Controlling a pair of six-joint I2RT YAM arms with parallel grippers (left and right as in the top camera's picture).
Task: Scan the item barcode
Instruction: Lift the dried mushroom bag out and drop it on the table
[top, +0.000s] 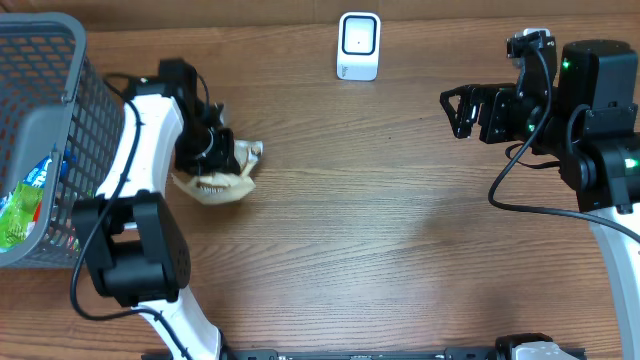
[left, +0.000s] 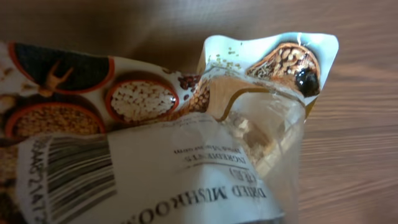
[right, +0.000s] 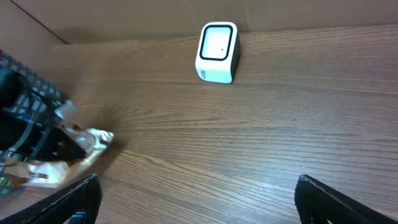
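A: What do we have here, from the biggest thing down?
B: We see the wooden table (top: 400, 230). At its left edge there is a grey wire basket (top: 50, 100) with green packets (top: 18, 212) inside.
A: And the two grippers?
B: The left gripper (top: 212, 150) is just to the right of the basket, and it is closed on the packet of dried mushrooms (top: 222, 185). We cannot see its fingers in its own wrist view, because the packet fills a little over half the picture there. The right gripper (top: 452, 112) is at the far right, over bare wood, with its jaws spread wide and nothing between them.
A: Where exactly is the packet?
B: It is directly at the left gripper. It is crumpled and sticks out toward the near edge and to the right. We cannot tell if it touches the table.
A: And the scanner?
B: The white scanner (top: 359, 45) stands at the far edge, near the middle, well apart from the packet.
A: Do we see the barcode?
B: Yes, the barcode (left: 68, 174) is on the white label (left: 186, 168), at the lower left of the left wrist view. The printed words there are upside down.
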